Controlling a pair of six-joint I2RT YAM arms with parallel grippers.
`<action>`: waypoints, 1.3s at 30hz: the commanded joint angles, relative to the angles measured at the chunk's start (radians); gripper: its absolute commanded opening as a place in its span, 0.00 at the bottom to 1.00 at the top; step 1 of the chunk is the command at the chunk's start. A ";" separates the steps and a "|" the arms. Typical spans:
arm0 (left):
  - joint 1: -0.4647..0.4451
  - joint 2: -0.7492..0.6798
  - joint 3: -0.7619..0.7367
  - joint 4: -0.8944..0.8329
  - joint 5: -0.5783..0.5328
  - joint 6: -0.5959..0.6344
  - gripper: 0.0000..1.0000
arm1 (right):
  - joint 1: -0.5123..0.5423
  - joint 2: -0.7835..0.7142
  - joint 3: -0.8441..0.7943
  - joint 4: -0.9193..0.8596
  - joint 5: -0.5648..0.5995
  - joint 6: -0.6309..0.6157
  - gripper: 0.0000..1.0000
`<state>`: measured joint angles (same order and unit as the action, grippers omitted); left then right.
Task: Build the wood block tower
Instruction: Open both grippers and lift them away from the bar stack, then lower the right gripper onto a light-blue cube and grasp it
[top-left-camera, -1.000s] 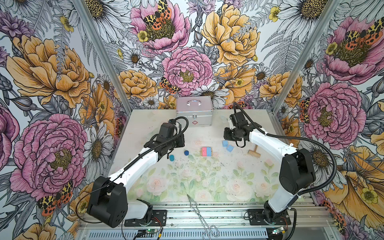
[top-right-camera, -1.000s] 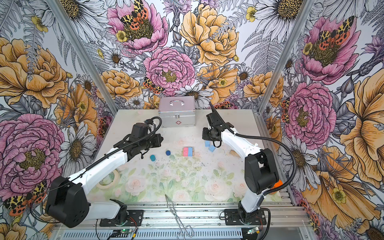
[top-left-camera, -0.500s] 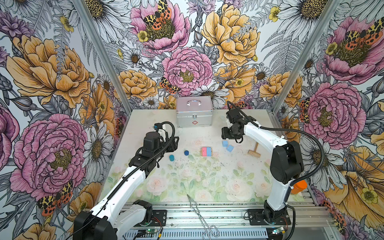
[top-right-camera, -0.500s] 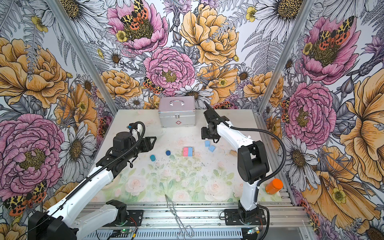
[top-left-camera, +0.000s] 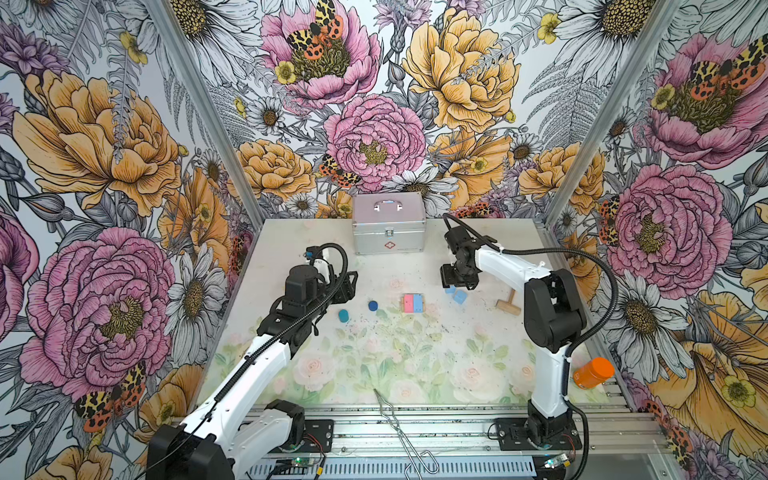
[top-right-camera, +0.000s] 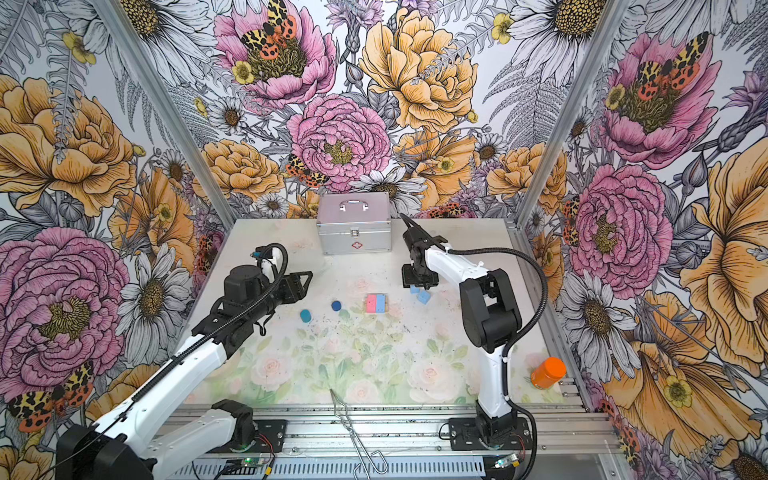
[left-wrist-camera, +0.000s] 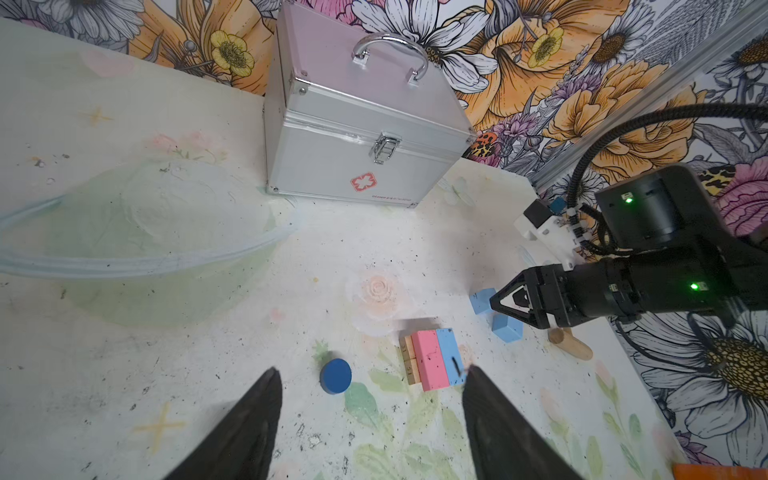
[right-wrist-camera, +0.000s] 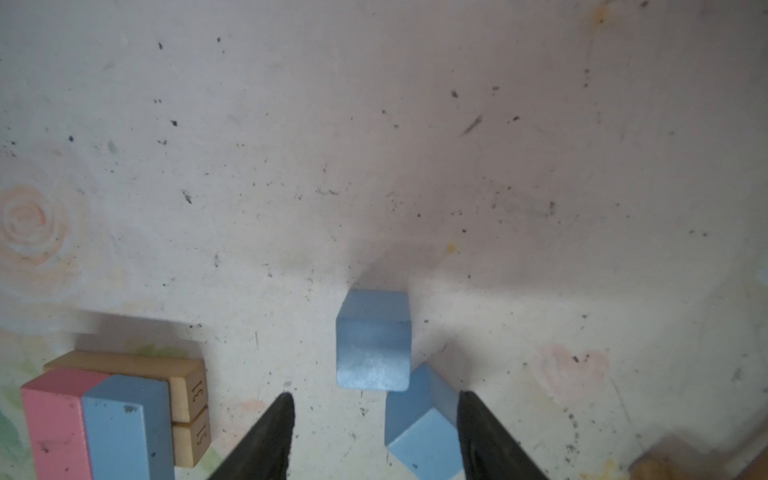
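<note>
Reading the table (top-left-camera: 415, 374) like a clock in a top view: the near stretch around 6 is wide free floor, with just the metal tongs (top-left-camera: 392, 419) at the 6 edge and an orange bottle (top-left-camera: 592, 372) way out at 4. Silver case (top-left-camera: 388, 224) walls off 12. The middle's tight: teal cylinder (top-left-camera: 343, 316), dark blue cylinder (top-left-camera: 373, 306) and the pink-and-blue stack (top-left-camera: 413, 303) sit in a row with narrow gaps. At 2 the light blue cubes (top-left-camera: 460, 296) sit just beside each other with the right gripper (top-left-camera: 458, 286) right over them — no straight drop there. Tan wooden piece (top-left-camera: 508, 305) sits at 3.
</note>
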<state>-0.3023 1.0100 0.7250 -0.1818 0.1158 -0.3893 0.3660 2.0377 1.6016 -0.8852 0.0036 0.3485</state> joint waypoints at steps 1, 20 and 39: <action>0.012 0.001 -0.012 0.026 -0.001 0.003 0.70 | 0.006 0.024 0.042 0.000 0.033 -0.011 0.64; 0.011 0.010 -0.015 0.029 0.005 0.001 0.71 | 0.008 0.091 0.085 -0.001 0.029 -0.011 0.48; 0.011 0.009 -0.012 0.025 0.011 0.004 0.71 | 0.019 0.108 0.111 -0.012 0.016 -0.005 0.00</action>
<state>-0.3023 1.0191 0.7242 -0.1776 0.1162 -0.3893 0.3748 2.1365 1.6798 -0.8875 0.0185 0.3424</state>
